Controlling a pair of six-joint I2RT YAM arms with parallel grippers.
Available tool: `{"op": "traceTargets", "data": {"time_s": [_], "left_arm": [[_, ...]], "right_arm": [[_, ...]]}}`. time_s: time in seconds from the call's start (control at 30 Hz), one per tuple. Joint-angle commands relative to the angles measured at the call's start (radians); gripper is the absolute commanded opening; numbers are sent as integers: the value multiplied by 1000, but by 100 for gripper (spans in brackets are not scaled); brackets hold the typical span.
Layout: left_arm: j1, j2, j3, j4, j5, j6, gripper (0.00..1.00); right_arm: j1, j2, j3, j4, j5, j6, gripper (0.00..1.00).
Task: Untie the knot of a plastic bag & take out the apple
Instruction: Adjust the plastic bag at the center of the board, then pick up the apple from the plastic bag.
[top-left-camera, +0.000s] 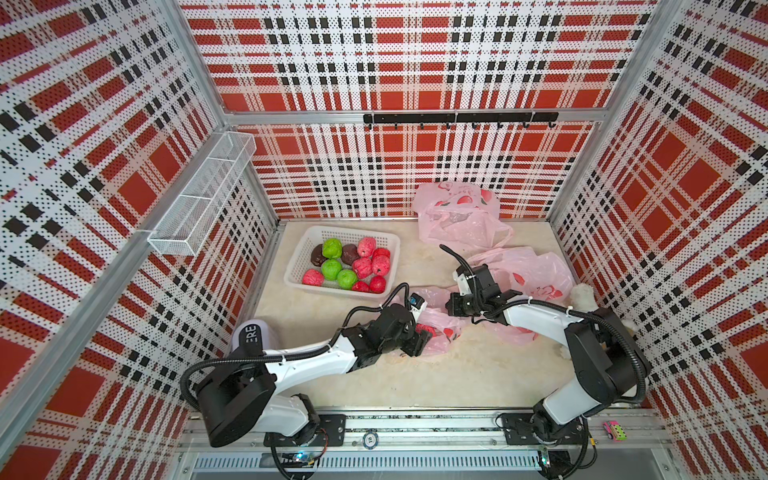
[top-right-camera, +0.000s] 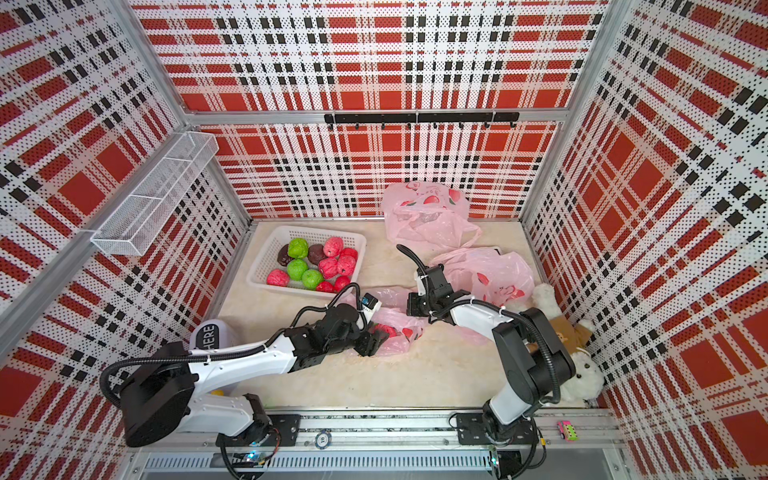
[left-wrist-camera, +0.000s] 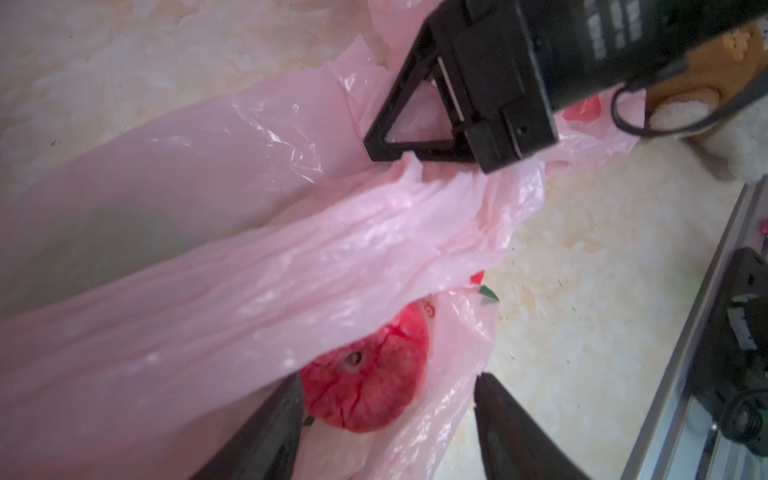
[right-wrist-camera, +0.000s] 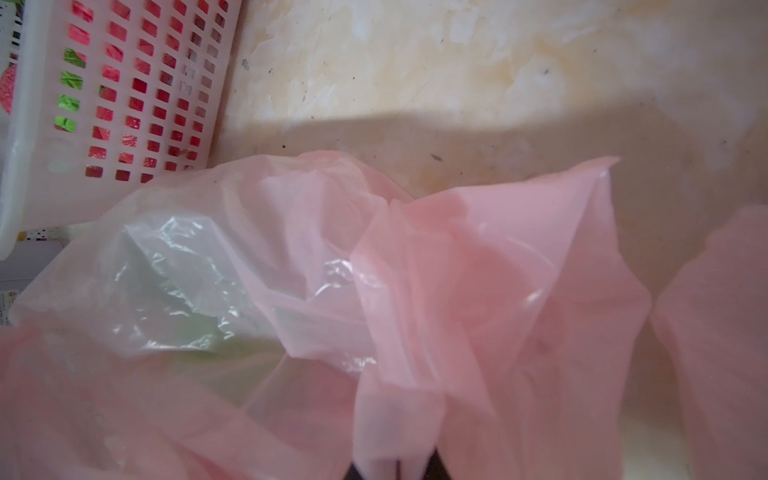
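A pink plastic bag (top-left-camera: 442, 332) (top-right-camera: 401, 332) lies crumpled mid-table, its mouth loose with no knot showing. Inside it sits a red apple (left-wrist-camera: 365, 382), part covered by a fold of film. My left gripper (left-wrist-camera: 388, 380) (top-left-camera: 419, 340) is open at the bag's mouth, one finger by the apple and the other outside the bag wall. My right gripper (right-wrist-camera: 395, 465) (top-left-camera: 451, 303) (top-right-camera: 411, 305) is shut on a bunched strip of the bag's edge, holding it up just past the apple.
A white basket (top-left-camera: 388, 243) of red, green and dark apples stands at the back left. Two more pink bags (top-left-camera: 457, 216) (top-left-camera: 532, 270) lie at the back right. A plush toy (top-right-camera: 582, 365) sits behind the right arm, and a white "HERE" object (top-left-camera: 253, 332) is near the left wall.
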Motion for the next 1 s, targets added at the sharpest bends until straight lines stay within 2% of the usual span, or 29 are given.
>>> {"op": "traceTargets", "data": {"time_s": [0.0, 0.4, 0.53, 0.67, 0.97], "left_arm": [[14, 51, 36, -31, -12, -71, 68], [17, 247, 121, -17, 25, -83, 76], [25, 270, 137, 5, 48, -86, 66], [31, 207, 120, 5, 41, -72, 56], [52, -80, 46, -92, 37, 64, 59]], "right_arm": [[-2, 5, -18, 47, -11, 11, 0], [-3, 5, -13, 62, -23, 9, 0], [-4, 10, -3, 59, -26, 8, 0], [-6, -2, 6, 41, -8, -4, 0], [-41, -6, 33, 22, -1, -20, 1]]}}
